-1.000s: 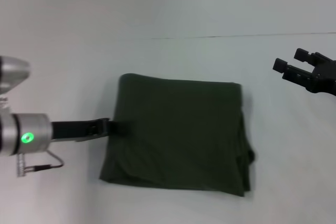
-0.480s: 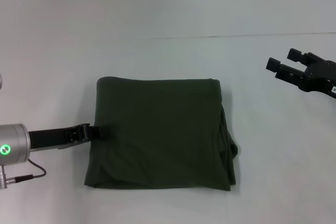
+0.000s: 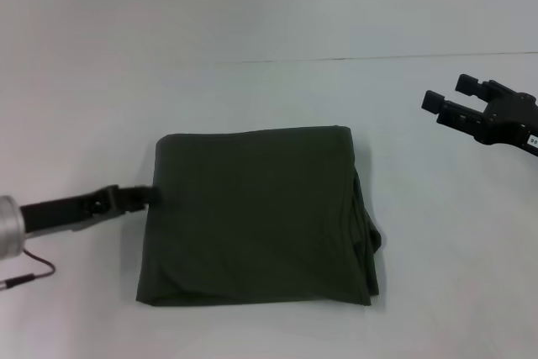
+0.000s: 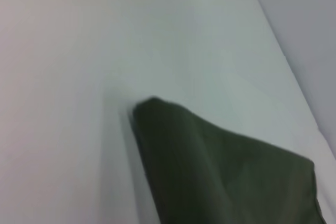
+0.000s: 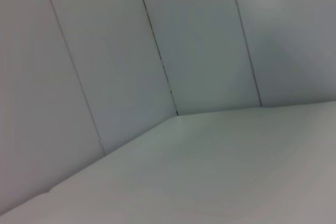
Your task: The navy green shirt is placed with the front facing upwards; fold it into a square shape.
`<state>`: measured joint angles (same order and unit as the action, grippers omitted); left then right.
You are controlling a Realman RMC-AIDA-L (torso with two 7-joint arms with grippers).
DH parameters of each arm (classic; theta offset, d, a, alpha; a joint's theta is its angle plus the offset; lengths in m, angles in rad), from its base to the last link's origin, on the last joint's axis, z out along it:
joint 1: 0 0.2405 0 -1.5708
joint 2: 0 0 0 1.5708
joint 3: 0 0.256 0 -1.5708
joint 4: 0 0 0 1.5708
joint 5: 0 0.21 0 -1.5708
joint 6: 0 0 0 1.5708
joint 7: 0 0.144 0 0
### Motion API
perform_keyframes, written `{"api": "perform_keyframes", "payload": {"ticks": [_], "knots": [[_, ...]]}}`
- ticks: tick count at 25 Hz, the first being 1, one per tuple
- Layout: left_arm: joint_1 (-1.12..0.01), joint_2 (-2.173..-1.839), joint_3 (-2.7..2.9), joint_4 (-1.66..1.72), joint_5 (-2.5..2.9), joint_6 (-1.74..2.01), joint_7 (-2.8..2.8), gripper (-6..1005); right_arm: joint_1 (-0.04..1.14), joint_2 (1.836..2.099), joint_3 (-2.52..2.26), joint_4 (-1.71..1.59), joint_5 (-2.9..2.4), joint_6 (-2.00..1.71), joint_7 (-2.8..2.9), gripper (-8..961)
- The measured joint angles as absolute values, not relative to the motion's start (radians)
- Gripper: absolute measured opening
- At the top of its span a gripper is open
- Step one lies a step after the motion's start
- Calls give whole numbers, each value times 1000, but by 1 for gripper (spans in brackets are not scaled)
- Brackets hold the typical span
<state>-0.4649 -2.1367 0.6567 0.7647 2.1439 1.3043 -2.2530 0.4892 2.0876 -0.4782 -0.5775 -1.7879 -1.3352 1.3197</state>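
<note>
Left gripper (image 3: 150, 195) is drawing back off the left edge of the navy green shirt (image 3: 256, 216), tips just at the hem; I can't tell how its jaws stand. Right gripper (image 3: 454, 107) hovers spread wide near the table's (image 3: 252, 98) right edge, barely shifted. One shirt, folded roughly square, has settled mid-table after sliding left. Two grippers.

The left hand (image 3: 150, 194) is slim and black on a silver wrist with a thin cable; the right hand (image 3: 444, 107) is blocky black.
</note>
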Motion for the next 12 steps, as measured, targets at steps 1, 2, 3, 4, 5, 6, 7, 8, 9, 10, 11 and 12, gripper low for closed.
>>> {"api": "perform_keyframes", "payload": {"ticks": [1, 2, 3, 4, 5, 6, 7, 8, 9, 10, 11, 12], "knots": [[-464, -2135, 640, 769, 2144, 1303, -2232, 238, 489, 2087, -478, -578, -1788, -1338, 1312, 882], [-464, -2133, 621, 776, 2143, 1303, -2205, 258, 488, 2087, -479, -578, -1788, -1342, 1300, 882], [-464, -2131, 597, 786, 2141, 1305, -2164, 277, 487, 2087, -479, -579, -1786, -1348, 1284, 882], [-465, -2130, 580, 796, 2135, 1308, -2129, 297, 486, 2087, -479, -578, -1785, -1355, 1269, 882], [-466, -2130, 567, 809, 2121, 1314, -2073, 316, 487, 2088, -479, -577, -1785, -1364, 1259, 885], [-468, -2129, 559, 822, 2103, 1323, -2017, 361, 488, 2088, -480, -575, -1785, -1371, 1250, 887], [-469, -2129, 558, 832, 2082, 1334, -1966, 406, 491, 2088, -484, -573, -1786, -1378, 1242, 890], [-473, -2128, 558, 843, 2064, 1345, -1924, 452, 492, 2088, -496, -572, -1787, -1384, 1234, 892], [-481, -2126, 560, 857, 2047, 1361, -1883, 497, 494, 2088, -510, -572, -1786, -1390, 1227, 895], [-489, -2123, 562, 864, 2042, 1372, -1868, 542, 495, 2088, -526, -571, -1786, -1396, 1220, 896], [-499, -2118, 563, 869, 2038, 1384, -1850, 582, 496, 2089, -541, -571, -1785, -1405, 1214, 897], [-515, -2111, 566, 868, 2037, 1398, -1830, 622, 497, 2089, -558, -570, -1784, -1414, 1206, 898]]}}
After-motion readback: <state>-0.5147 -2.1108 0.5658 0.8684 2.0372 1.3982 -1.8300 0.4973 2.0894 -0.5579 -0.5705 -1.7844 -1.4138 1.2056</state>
